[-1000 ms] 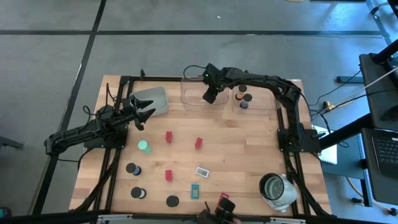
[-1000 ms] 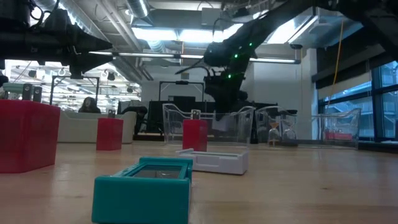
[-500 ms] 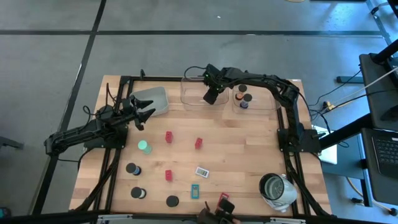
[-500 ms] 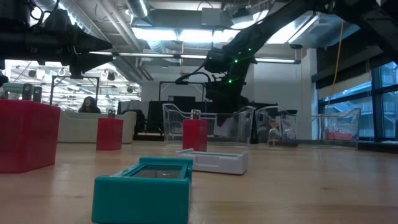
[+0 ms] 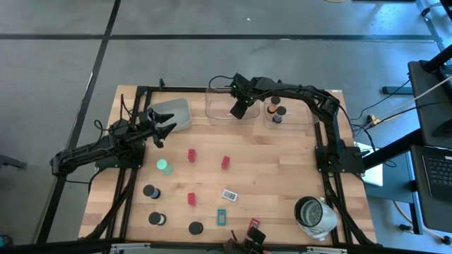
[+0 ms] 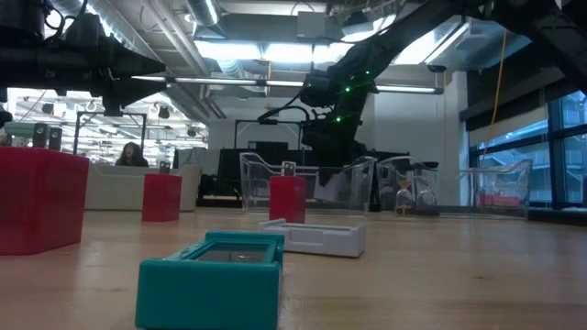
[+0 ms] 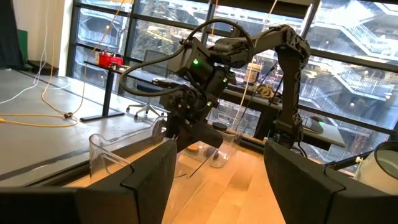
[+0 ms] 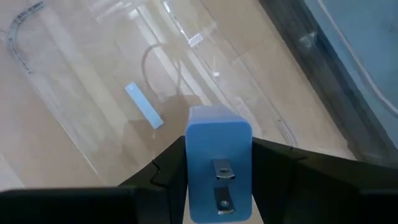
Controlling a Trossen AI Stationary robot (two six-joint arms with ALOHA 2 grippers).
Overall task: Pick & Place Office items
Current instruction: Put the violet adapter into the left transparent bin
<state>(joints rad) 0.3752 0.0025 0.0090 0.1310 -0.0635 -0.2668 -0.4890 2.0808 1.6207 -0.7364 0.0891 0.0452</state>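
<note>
My right tool pinches the pale-blue cube by its flat sides; light, rigid, smooth plastic.

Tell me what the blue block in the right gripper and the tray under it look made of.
The pale-blue block, pinched in the right gripper, looks like matte moulded plastic: even colour, rounded corners, with two small metal-looking prongs. The clear tray seems glossy transparent plastic: the wooden table shows through it.

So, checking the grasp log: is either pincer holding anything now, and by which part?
The right pincer holds the pale-blue block by its two side faces, above the clear tray. The left pincer is open and holds nothing.
</note>
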